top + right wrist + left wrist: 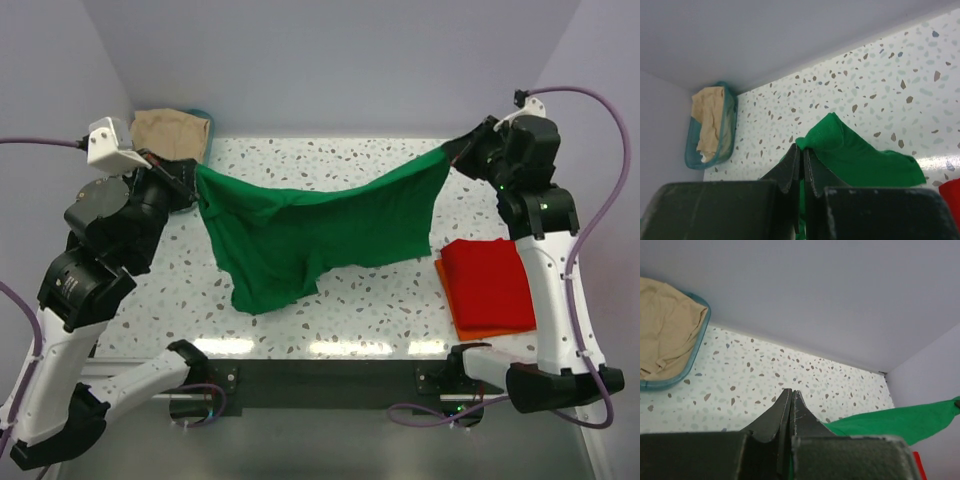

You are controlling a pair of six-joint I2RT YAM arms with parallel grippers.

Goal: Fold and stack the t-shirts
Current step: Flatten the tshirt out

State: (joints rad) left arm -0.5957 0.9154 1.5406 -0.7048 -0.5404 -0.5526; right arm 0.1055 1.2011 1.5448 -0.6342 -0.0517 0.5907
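hung shirt (300, 235) centre, stack (490, 285) right, basket (731, 127) back-left

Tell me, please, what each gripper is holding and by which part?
Both hold the green t-shirt: the left gripper pinches one end of its raised edge, the right gripper the opposite end, so it hangs stretched between them.
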